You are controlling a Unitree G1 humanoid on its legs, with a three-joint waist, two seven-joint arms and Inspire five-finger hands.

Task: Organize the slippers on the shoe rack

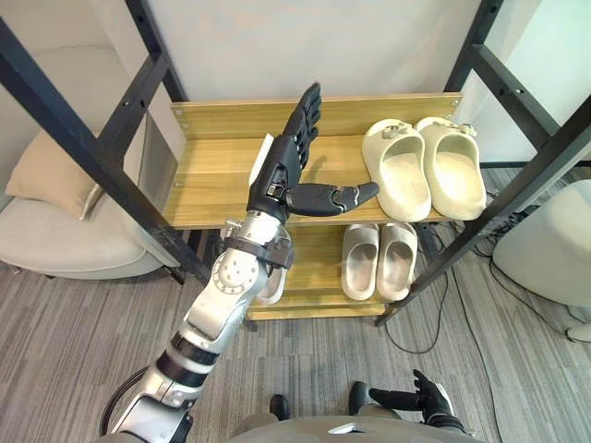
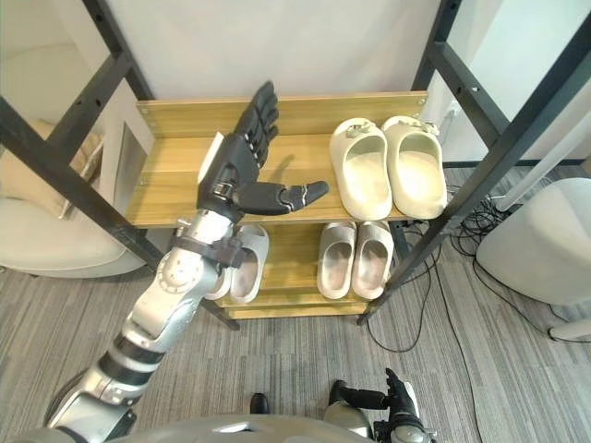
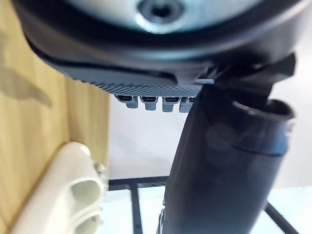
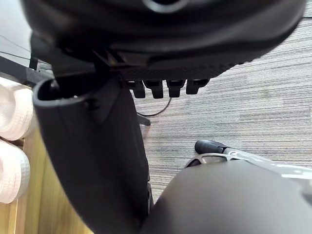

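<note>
A cream pair of slippers (image 1: 425,166) lies side by side at the right end of the wooden upper shelf (image 1: 208,180) of the shoe rack. A beige pair (image 1: 379,260) sits on the lower shelf beneath them. Another pale pair (image 2: 242,268) rests further left on that lower shelf, partly hidden by my left arm. My left hand (image 1: 288,166) is raised over the middle of the upper shelf, open, fingers straight, thumb pointing toward the cream pair, holding nothing. Both cream slippers show past it in the left wrist view. My right hand (image 1: 420,399) hangs low over the carpet, open and empty.
Black metal posts (image 1: 83,148) slant across both sides of the rack. A beige armchair (image 1: 55,212) stands to the left, and a white rounded seat (image 1: 549,245) to the right. Cables (image 1: 434,318) trail on the grey carpet by the rack's right leg.
</note>
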